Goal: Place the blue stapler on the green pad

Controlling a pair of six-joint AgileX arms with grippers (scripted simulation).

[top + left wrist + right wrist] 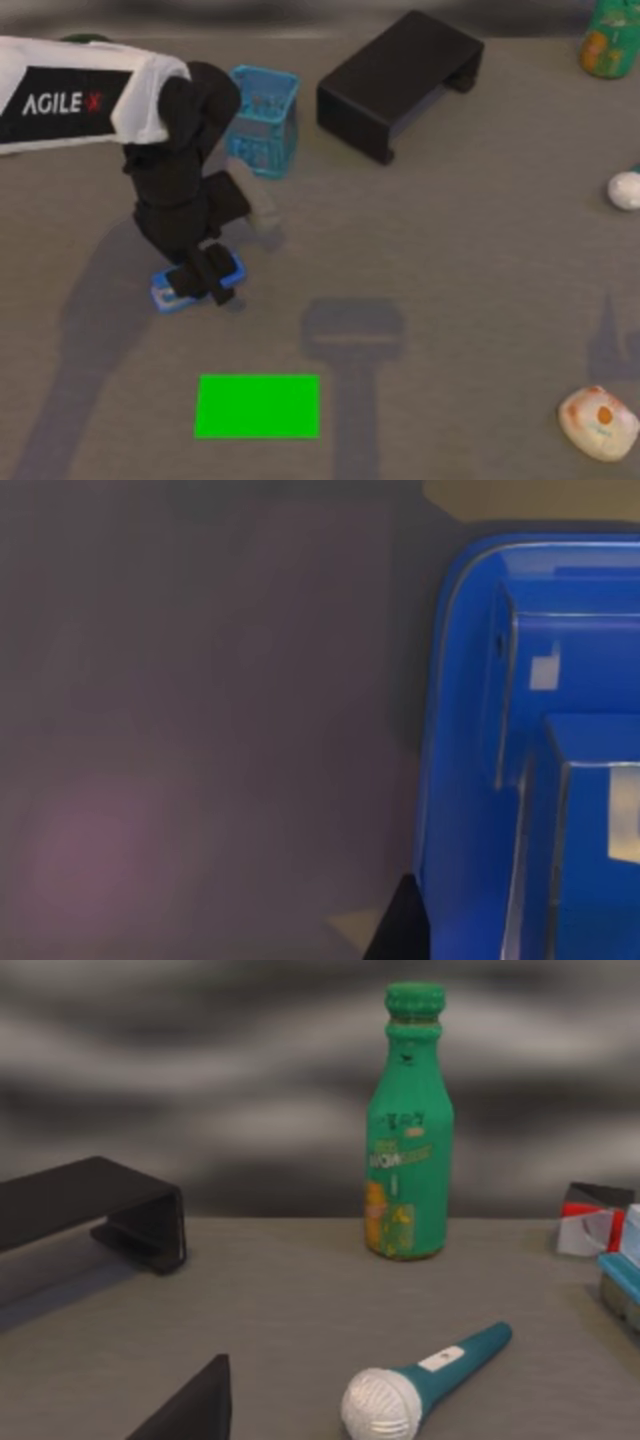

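one arm is working: your left gripper point(203, 277) is sitting down over the blue stapler point(197, 281) left of centre, grip unclear, so you are needing a square hold before lifting toward the green pad point(257, 406)

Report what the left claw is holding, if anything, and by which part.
It cannot be told for sure. The left claw sits straddling the middle of the blue stapler, which lies on the table, but the fingers' closure isn't visible. The green pad lies apart.
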